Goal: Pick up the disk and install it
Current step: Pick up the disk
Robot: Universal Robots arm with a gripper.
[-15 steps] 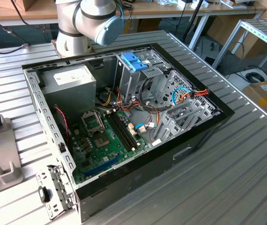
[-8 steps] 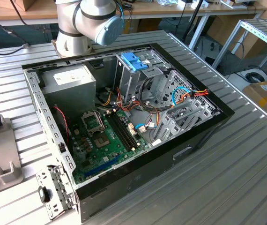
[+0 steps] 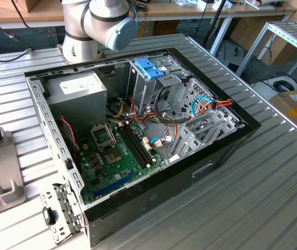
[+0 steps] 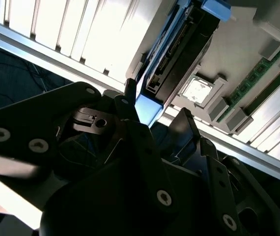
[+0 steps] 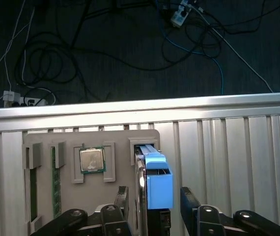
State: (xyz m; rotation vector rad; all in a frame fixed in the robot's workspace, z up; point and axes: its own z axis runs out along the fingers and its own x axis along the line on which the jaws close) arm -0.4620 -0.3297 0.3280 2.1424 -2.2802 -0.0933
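gripper (image 5: 154, 191): jaws wide, straddling the disk (image 5: 158, 179), a gap on either side | disk: on edge in the end slot of the grey holder (image 5: 115, 140), beside the processor chip (image 5: 92, 160), memory stick (image 5: 55, 182) further along | holder: near the table (image 5: 228, 142) edge | beyond the edge: floor cables (image 5: 56, 59) | exterior view: open computer case (image 3: 138, 130) mid-table
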